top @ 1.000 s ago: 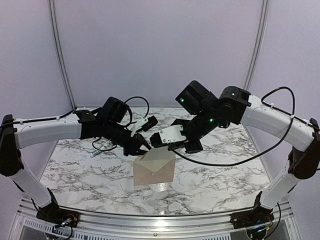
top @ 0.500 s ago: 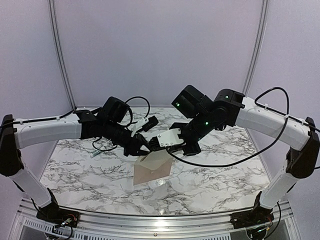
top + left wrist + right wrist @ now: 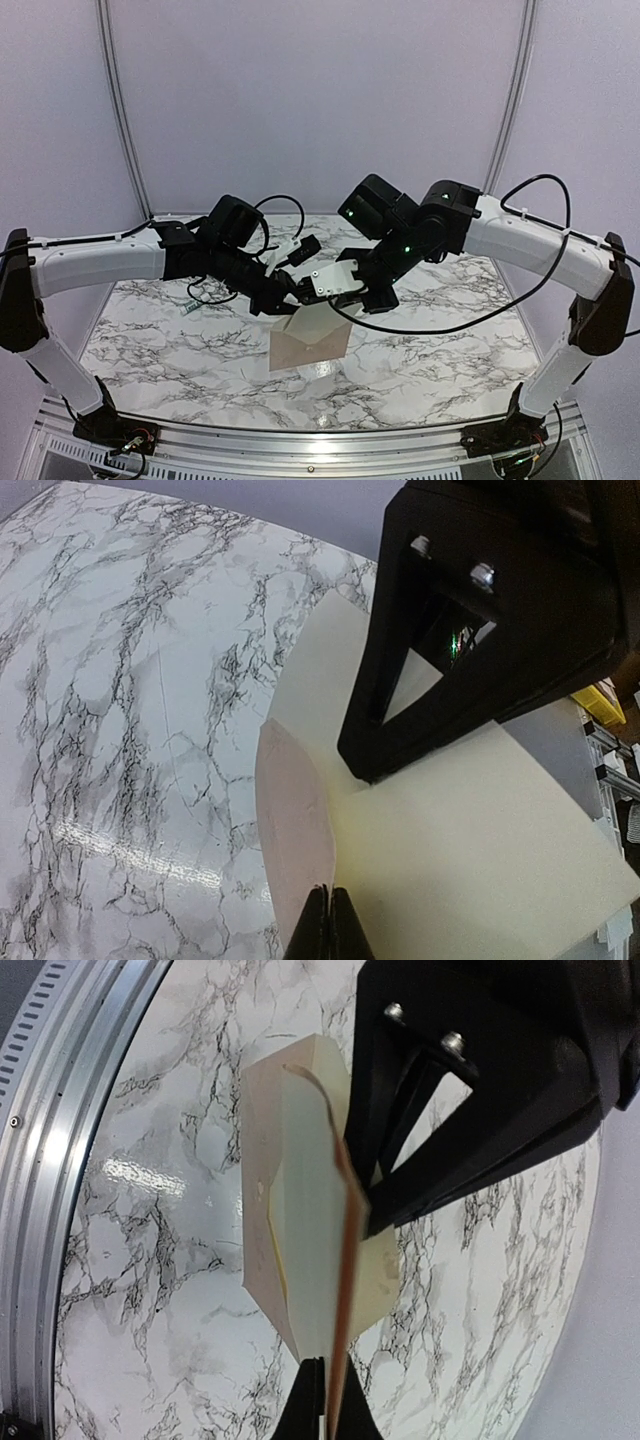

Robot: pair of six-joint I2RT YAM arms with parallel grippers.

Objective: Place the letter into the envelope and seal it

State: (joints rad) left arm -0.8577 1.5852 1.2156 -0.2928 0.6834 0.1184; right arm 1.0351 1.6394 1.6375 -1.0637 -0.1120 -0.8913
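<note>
The cream envelope (image 3: 310,345) hangs upright over the middle of the table, held at its top edge, where both grippers meet. My left gripper (image 3: 292,298) is shut on the envelope's edge (image 3: 470,870). In the left wrist view a pale peach sheet, the envelope's front, curves out beside the shut left gripper (image 3: 328,925). My right gripper (image 3: 339,304) is shut on the envelope's raised flap, seen edge-on. How far the letter sits inside the envelope is hidden.
The marble table (image 3: 180,350) lies below. A black cable (image 3: 205,292) loops under the left arm, beside a small object (image 3: 190,308). A metal rail (image 3: 300,440) runs along the near edge and shows in the right wrist view (image 3: 70,1110). White curtain walls stand behind.
The right gripper has barely moved and stays beside the left gripper at the envelope's top. The envelope hangs much as before.
</note>
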